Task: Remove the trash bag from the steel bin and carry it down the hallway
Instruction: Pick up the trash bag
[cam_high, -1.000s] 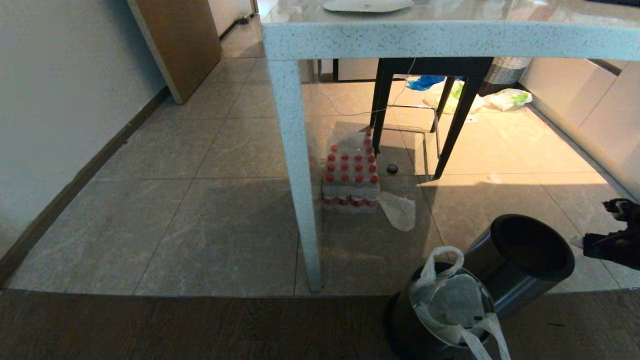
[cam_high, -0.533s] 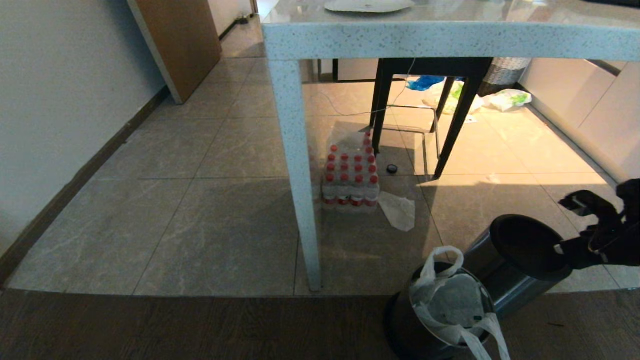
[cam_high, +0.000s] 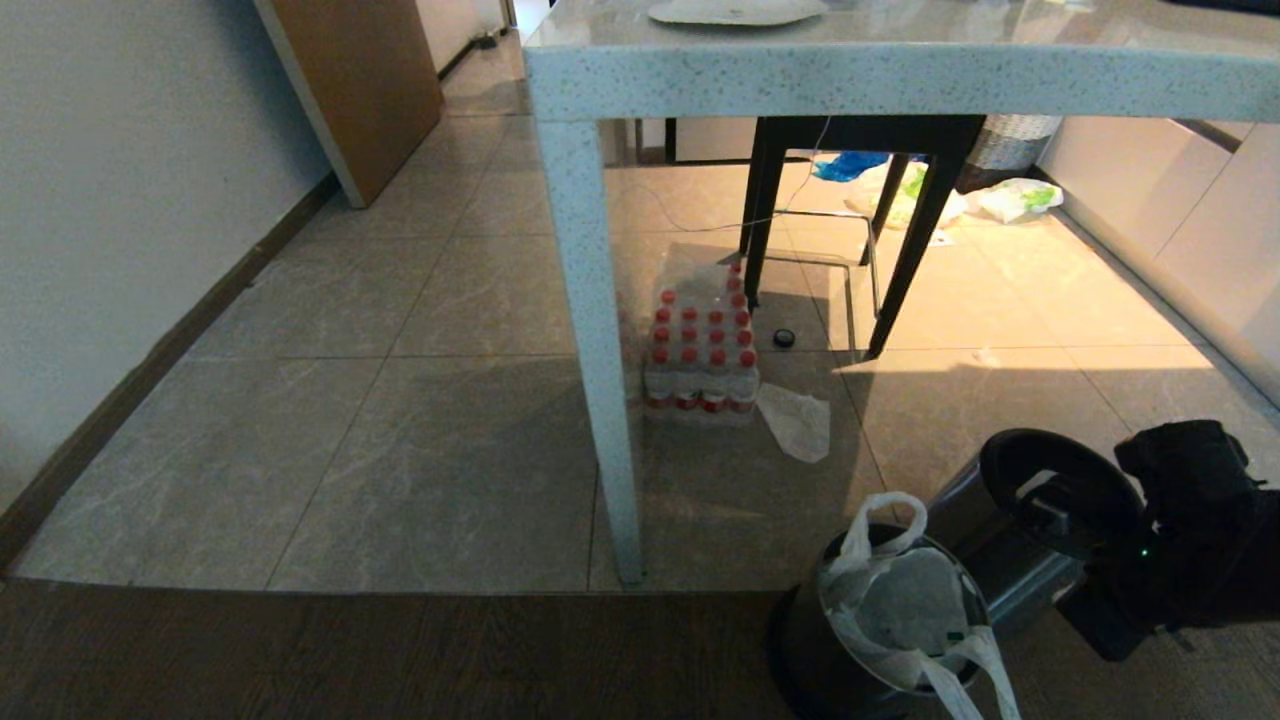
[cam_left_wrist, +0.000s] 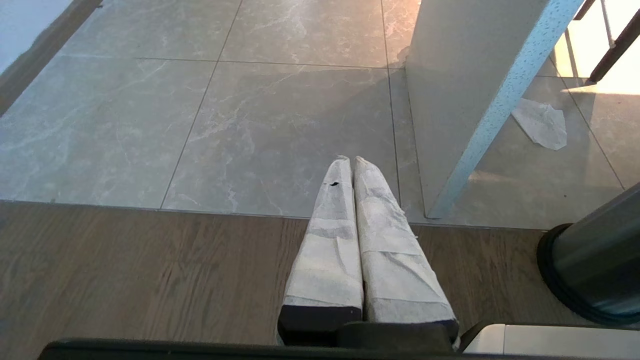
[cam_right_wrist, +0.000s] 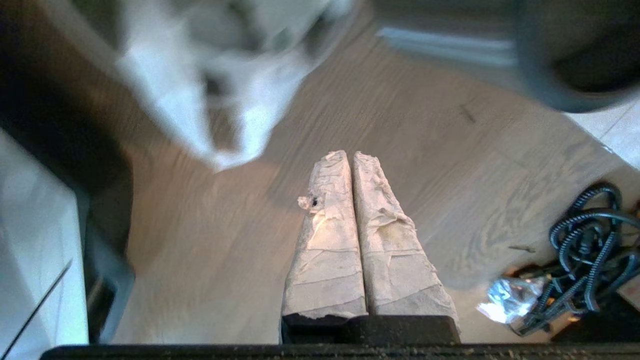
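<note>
Pressed flat together, with nothing between them, are the two paper-wrapped fingers of the left gripper (cam_left_wrist: 349, 159), which is seen only in its own wrist view, held low over the seam where dark wood flooring (cam_left_wrist: 140, 275) meets the grey marbled tiles (cam_left_wrist: 270, 130) of the hallway.

At the far left of the head view a white wall (cam_high: 110, 200) with a dark baseboard is seen, and beside it a brown door (cam_high: 360, 90). Further right, the speckled pale leg (cam_high: 595, 330) of a stone-topped table (cam_high: 900, 80) is planted at the edge of the tiles. Just beyond the leg a shrink-wrapped pack of red-capped bottles (cam_high: 702, 350) is set on the floor, with a flat white scrap (cam_high: 797, 420) lying against its right corner.

Near the lower edge, right of the table leg, the steel bin (cam_high: 800, 640) is found upright on the wood floor, and the trash bag (cam_high: 905, 600) is lodged inside it, its loop handles raised above and draped over the rim. A second dark cylinder bin (cam_high: 1010, 545), upright with its mouth facing up, is standing just beside and behind it.

Furthest right, the right gripper (cam_right_wrist: 349, 156) is held above the wood floor beside the second bin; its wrapped fingers are likewise closed against each other, empty, clear of the bag. A coil of black cable (cam_right_wrist: 590, 240) is seen nearby.
</note>
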